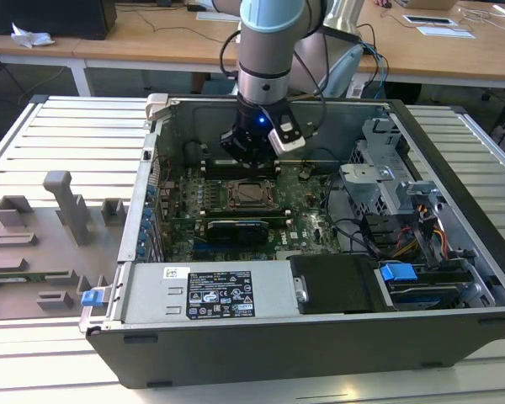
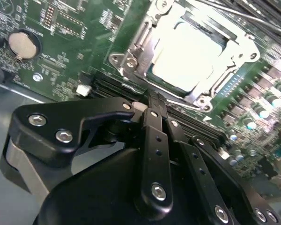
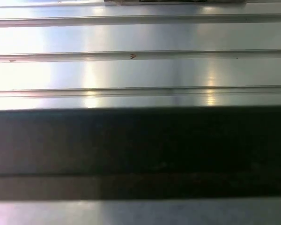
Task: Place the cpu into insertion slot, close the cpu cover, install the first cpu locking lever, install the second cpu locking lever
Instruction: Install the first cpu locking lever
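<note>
On the desk [image 1: 59, 126], at 9 o'clock in the exterior view, lies a grey fixture plate [image 1: 42, 244] with upright blocks. At its right stands the open computer case [image 1: 320, 328], which contains the green motherboard [image 1: 236, 215]. Near the middle of this board sits the insertion slot [image 1: 249, 194], and the cpu [image 2: 187, 56] lies inside it with its pale metal top visible; the cpu cover [image 2: 246, 44] frames the chip in the second wrist view. The gripper [image 1: 251, 160] hangs at 12 o'clock of the slot, very near it. Its jaws look narrow and hold nothing. At 3 o'clock in the case are cables [image 1: 362, 231] and a drive cage [image 1: 387, 177].
</note>
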Action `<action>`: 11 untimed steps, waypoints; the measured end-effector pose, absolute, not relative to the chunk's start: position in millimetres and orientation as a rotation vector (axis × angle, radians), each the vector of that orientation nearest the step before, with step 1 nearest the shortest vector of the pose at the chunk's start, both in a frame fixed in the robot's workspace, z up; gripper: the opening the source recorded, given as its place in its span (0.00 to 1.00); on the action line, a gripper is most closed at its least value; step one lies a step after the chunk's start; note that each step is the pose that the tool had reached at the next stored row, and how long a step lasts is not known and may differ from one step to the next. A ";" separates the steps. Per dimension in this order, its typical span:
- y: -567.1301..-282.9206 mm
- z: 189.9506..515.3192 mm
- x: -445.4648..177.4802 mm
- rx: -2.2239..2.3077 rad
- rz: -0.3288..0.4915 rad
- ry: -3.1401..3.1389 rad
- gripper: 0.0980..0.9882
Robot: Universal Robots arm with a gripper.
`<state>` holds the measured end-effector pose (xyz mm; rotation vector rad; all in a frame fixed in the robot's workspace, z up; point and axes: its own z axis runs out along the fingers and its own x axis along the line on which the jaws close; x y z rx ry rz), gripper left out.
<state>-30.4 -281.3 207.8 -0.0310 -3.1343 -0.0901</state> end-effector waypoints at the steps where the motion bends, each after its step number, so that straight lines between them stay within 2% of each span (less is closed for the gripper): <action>1: -281.3 206.9 -29.4 -0.031 -0.090 -3.134 0.01; 11: -282.6 201.8 -26.9 -0.031 -0.090 -3.133 0.01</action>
